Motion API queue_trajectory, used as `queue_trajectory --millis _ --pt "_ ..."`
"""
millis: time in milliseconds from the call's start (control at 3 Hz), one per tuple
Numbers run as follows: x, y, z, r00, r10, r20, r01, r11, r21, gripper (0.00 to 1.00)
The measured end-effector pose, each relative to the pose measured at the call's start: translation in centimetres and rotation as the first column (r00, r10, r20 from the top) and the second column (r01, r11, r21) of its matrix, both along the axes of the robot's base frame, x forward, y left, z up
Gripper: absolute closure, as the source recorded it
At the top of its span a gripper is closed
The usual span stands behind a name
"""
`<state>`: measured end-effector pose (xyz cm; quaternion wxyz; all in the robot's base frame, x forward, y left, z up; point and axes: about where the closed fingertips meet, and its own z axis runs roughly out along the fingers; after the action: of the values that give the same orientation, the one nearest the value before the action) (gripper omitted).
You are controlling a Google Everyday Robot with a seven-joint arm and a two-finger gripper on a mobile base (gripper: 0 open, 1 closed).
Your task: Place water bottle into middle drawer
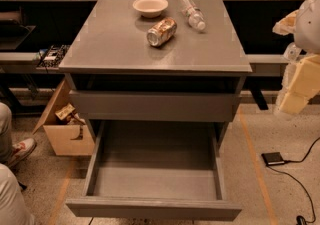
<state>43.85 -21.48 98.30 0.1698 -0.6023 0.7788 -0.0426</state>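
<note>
Water bottle: lies on its side at the back right of the cabinet top, just right of the bowl and close behind the can, touching neither
Likely weight: light; it looks clear right through, though how much water it holds I cannot tell
Walls: thin ribbed plastic, likely to give under a hard squeeze; the ribs should offer some bite
Rolling: on its side on a smooth top it may roll away at a nudge
Where to hold: across the ribbed body near its middle, closing across the width; the capped end is stiffer but narrower
Gripper: at the right edge of view, off the cabinet's right side and well apart from the bottle; it is fully open
Middle drawer: stands open below the shut upper drawer front, nothing inside
Risk: knocking the can on the approach
</note>
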Motion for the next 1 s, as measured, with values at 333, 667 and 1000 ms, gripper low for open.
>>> queue_trajectory --millis 333,667,1000 --pt "0.0 0.0 0.0 1.0 0.0 0.0 0.0 1.0 0.0 0.0" --pt "3.2 0.0 -0.3 0.9997 -0.013 0.02 0.012 0.999 0.04 0.0" --pt "11.2 -0.2 -0.7 0.989 -0.119 0.088 0.104 0.981 0.162 0.0"
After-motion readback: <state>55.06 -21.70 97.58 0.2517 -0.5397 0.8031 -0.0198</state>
